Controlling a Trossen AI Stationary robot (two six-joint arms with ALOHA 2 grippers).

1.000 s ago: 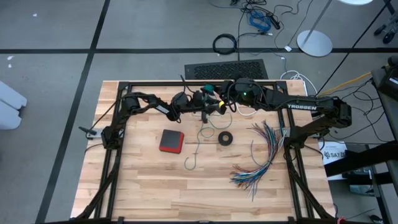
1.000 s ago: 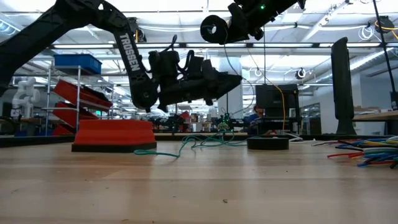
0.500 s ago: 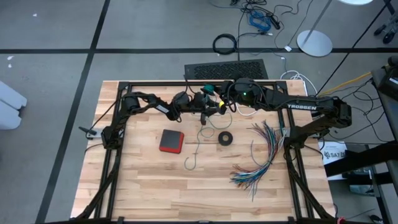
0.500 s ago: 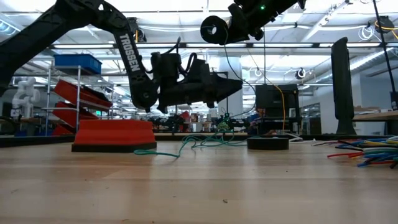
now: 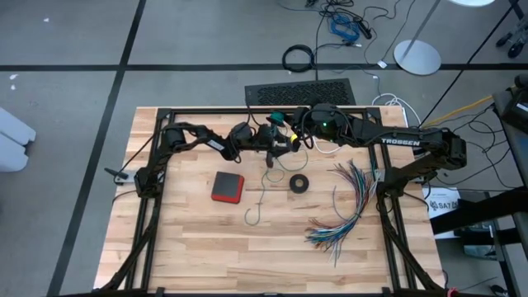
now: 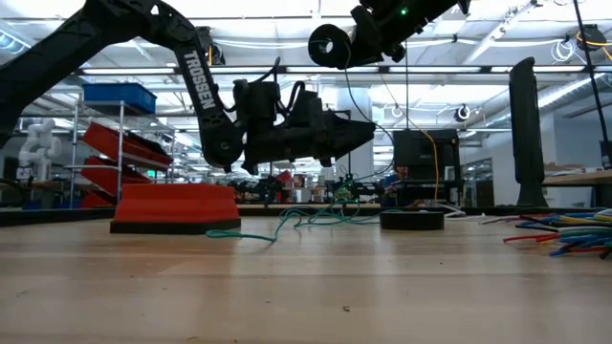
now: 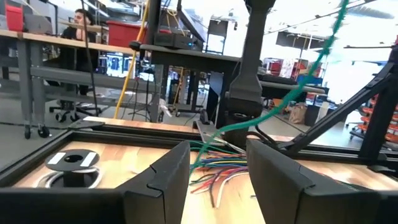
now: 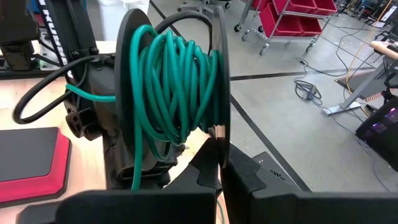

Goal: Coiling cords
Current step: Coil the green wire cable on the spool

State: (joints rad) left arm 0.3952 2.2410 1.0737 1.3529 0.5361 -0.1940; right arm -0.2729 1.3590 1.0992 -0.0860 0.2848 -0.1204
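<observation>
With the left gripper [image 7: 214,180] spread open and the teal cord [image 7: 273,109] running loose between its fingers up to the spool [image 8: 171,93] the right gripper [image 8: 217,165] pinches shut, I'd bet slack snags or unwinds.
</observation>
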